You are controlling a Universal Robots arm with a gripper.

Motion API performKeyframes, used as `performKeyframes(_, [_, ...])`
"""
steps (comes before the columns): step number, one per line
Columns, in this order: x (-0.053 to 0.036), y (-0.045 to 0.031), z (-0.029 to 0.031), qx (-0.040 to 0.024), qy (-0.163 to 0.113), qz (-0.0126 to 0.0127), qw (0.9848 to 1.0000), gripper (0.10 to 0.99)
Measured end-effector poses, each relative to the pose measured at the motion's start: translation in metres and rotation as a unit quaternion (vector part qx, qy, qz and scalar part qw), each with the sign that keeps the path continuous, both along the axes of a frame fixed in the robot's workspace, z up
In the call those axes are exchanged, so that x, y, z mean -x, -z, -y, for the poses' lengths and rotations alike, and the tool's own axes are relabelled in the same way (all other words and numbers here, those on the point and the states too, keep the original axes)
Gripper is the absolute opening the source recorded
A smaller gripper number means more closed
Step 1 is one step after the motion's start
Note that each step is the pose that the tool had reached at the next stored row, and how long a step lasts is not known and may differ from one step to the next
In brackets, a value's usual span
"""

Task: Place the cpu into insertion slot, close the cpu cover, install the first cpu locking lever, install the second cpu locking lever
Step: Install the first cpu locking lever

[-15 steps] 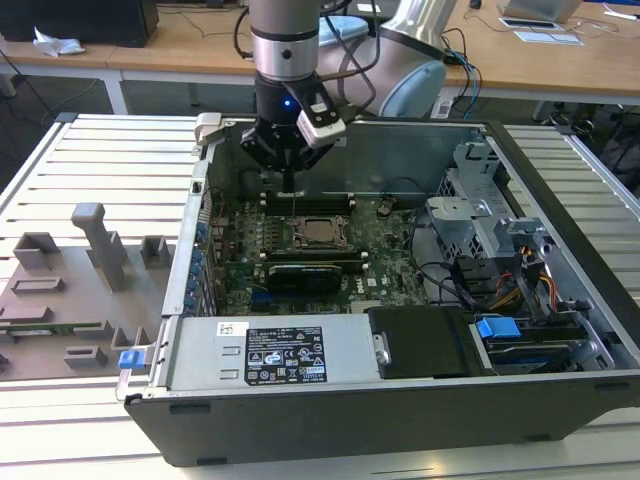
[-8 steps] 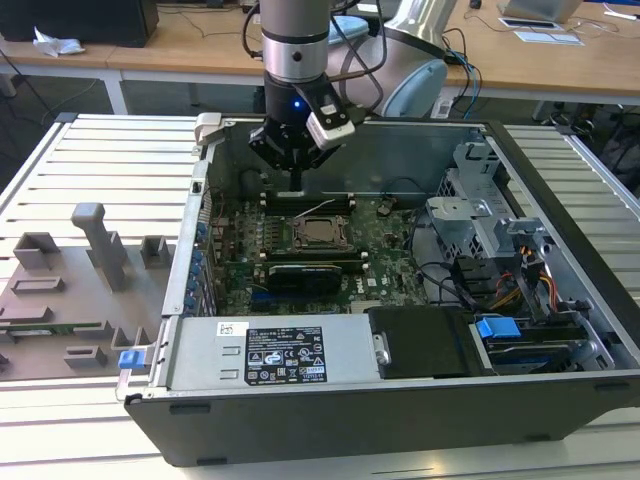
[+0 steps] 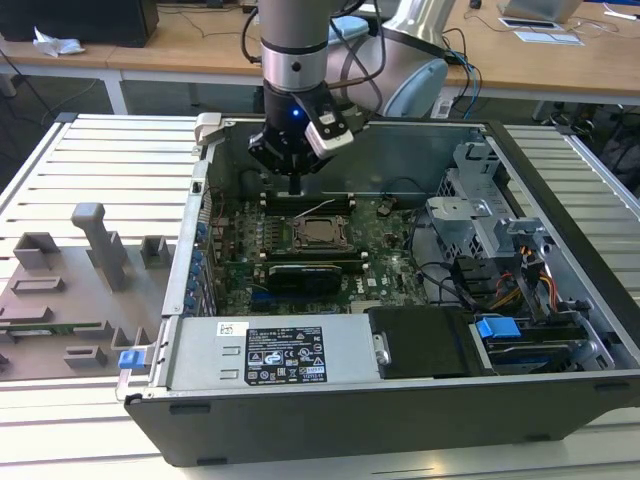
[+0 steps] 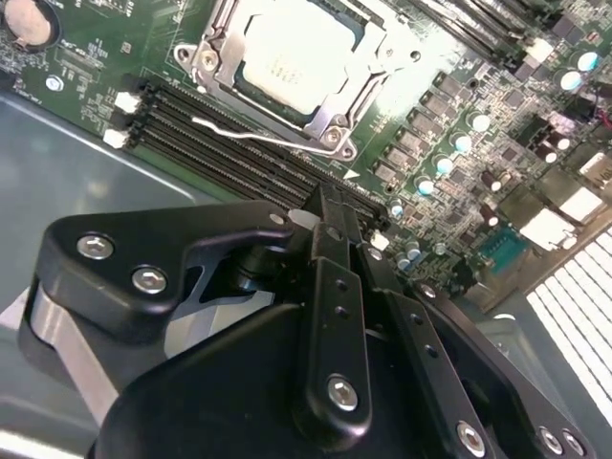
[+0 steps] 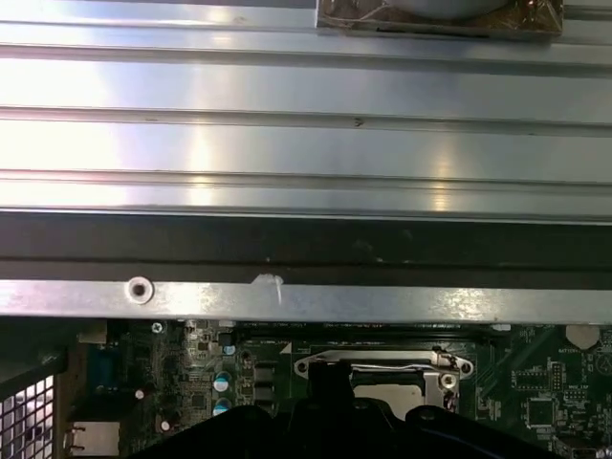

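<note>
Exterior view: an open computer case lies on a slatted metal table. The arm reaches down into the case from above, with the gripper hanging over the far part of the green circuit board, just beyond the socket. The fingers look drawn close together into one narrow black tip, with nothing seen between them. The chip sits in the socket, framed by the metal cover. A grey fixture tray rests on the table at the exterior view's left, right beside the case.

Second wrist view: the gripper points toward the long black memory slots that run beside the socket. Its fingers stand together and hold nothing. The chip, dull silver, lies flat within the cover, which is down over it. A thin wire lever lies along the socket's near edge, over the memory slots.

First wrist view: the case wall and the table's slats cross the frame. Past the wall, the cover and socket show, partly hidden behind the gripper's dark body.
</note>
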State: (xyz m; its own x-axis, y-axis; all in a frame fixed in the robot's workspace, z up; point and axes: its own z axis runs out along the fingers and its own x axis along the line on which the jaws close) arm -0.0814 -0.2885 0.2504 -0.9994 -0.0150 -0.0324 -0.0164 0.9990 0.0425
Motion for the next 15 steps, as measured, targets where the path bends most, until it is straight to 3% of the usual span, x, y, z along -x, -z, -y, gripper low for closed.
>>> performKeyframes(4, [-0.0005, 0.0082, 0.0001, -0.0001, 0.0, -0.0001, 1.0, 0.106])
performKeyframes(8, [-0.003, 0.0223, 0.0, -0.0001, 0.0, 0.0, 1.0, 0.106])
performKeyframes(15, [-0.01, 0.0338, -0.0017, 0.0, 0.0, -0.0002, 1.0, 0.106])
